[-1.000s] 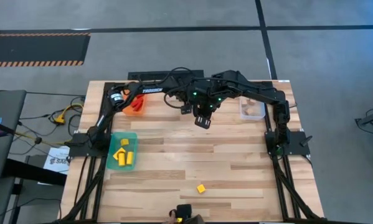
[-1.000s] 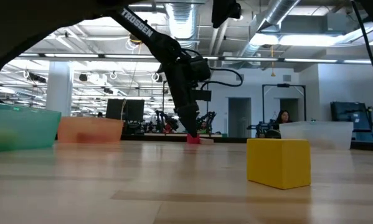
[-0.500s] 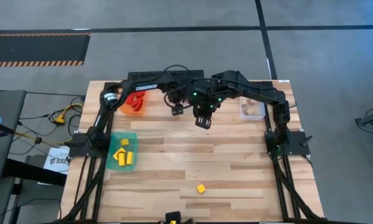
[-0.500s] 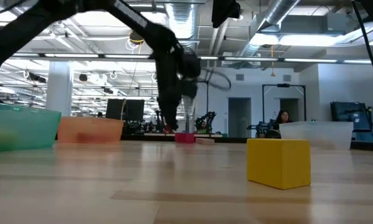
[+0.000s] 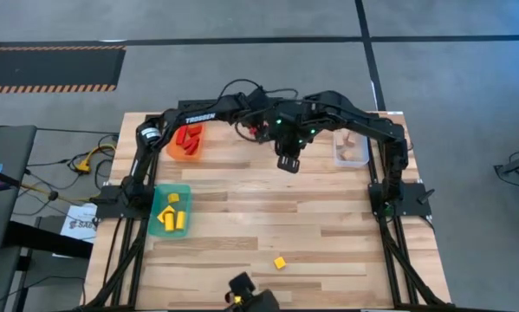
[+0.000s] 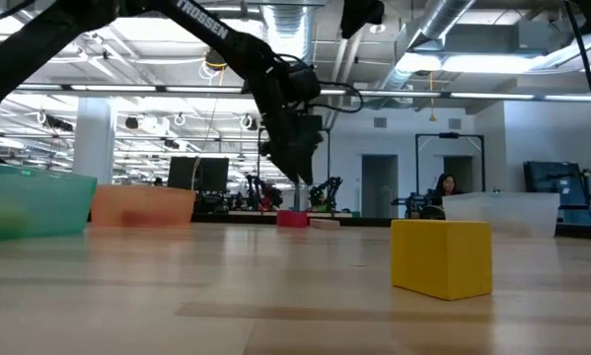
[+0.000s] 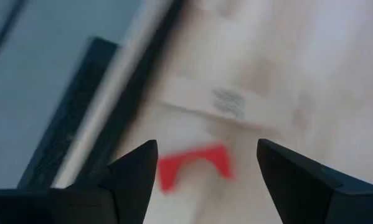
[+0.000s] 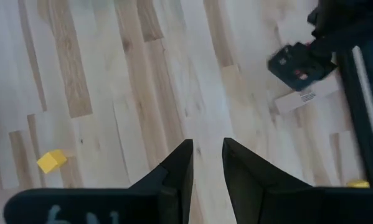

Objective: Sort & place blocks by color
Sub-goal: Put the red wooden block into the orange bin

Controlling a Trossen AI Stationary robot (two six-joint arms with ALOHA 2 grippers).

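Observation:
A red arch-shaped block lies flat on the table near its far edge, beside a pale wood bar. My left gripper hangs open above the red block, with one finger on either side of it in the left wrist view, touching nothing. My right gripper hovers nearly shut, high over bare table. A lone yellow cube sits near the table's near edge.
The orange bin with red blocks stands at the far left. The teal bin with yellow blocks is at the left edge, and the clear bin with wood blocks at the far right. Both arms crowd the far middle.
My left gripper stood with its tips down at the red block, swung toward the table's left, then rose and drew toward the far edge. The red block slid a little along the table and lies free.

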